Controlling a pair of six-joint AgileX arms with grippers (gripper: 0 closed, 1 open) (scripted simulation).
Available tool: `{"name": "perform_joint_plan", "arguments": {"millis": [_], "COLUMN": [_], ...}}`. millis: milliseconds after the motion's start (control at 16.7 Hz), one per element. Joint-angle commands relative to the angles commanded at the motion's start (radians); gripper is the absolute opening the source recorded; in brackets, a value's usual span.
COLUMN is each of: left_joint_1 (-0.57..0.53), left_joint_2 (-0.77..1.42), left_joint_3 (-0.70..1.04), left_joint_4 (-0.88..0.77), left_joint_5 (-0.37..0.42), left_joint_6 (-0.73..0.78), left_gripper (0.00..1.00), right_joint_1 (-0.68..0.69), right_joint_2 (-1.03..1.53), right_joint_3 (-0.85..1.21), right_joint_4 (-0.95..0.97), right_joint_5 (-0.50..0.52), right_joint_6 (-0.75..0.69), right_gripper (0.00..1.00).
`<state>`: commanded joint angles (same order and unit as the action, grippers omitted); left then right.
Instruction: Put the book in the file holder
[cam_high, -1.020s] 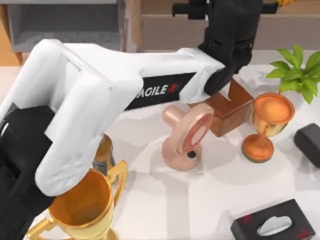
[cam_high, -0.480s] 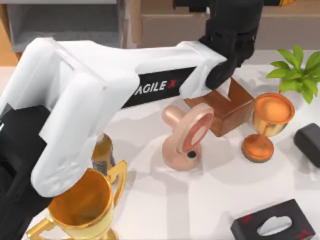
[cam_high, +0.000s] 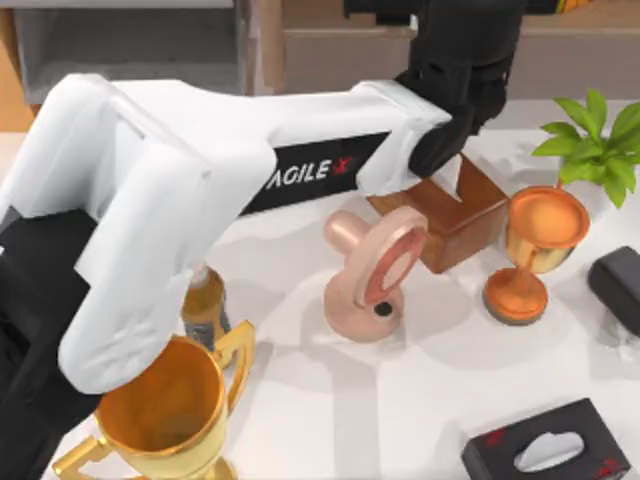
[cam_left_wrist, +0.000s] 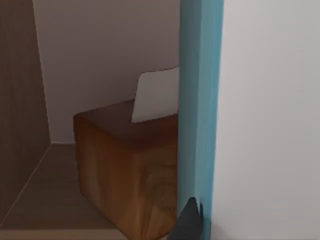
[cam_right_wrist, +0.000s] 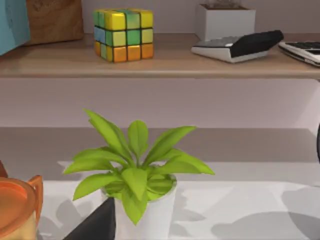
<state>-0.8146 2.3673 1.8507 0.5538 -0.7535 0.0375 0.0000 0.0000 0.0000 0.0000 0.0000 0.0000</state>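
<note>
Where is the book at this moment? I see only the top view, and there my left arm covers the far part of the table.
Observer: In the left wrist view the book stands upright close to the camera, its teal edge facing it. The left gripper holds it, and the brown tissue box is just behind.
Operator: And what is behind the plant on the right?
Observer: In the right wrist view, a wooden shelf runs behind the plant. On it stand a coloured cube and a calculator.
</note>
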Motion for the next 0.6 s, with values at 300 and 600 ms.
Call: {"name": "perform_joint_plan", "arguments": {"millis": [300,600], "left_joint_1": [-0.010,-0.009], "left_joint_2": [-0.128,-0.322], "left_joint_3": [-0.160,-0.419], "left_joint_4": [-0.001,0.020], "left_joint_5": [0.080,0.199], "left_joint_6": [0.104,0.305], "left_gripper": [0.00,0.00], "right_joint_1": [0.000,0.000], "right_joint_2": [0.000,0.000], "right_joint_3": [0.000,0.000], "right_joint_4": [0.000,0.000], "right_joint_5": [0.000,0.000], "right_joint_6": [0.000,0.000], "right_gripper": [1.00,1.00]}}
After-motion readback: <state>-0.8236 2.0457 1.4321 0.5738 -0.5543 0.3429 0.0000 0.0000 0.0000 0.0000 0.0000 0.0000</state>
